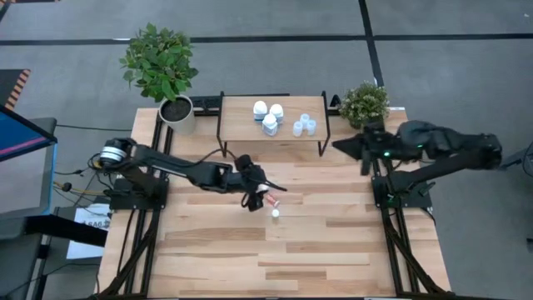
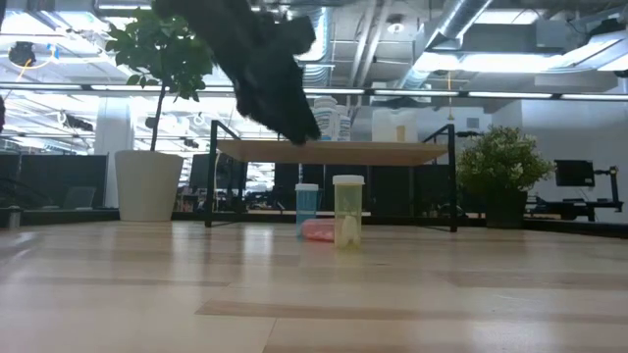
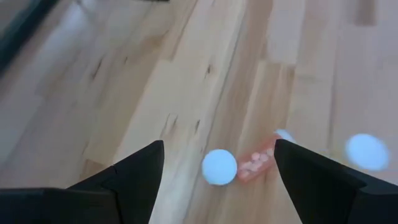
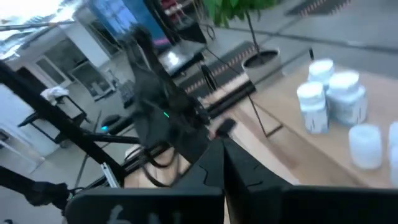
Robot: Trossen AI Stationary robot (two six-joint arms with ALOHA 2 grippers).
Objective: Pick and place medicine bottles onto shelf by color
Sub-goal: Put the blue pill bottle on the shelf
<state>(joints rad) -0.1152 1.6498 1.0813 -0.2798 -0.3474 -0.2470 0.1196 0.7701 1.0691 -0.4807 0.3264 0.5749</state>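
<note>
Left claw (image 3: pixel 217 163) spread wide, orange bottle (image 3: pixel 256 163) apparently toppled below, upright pair (image 2: pixel 347 210) in low and left wrist views

Overhead view straight down; low view level across table (image 2: pixel 412 294); wrist views close, only right showing shelf (image 1: pixel 241 125).
</note>
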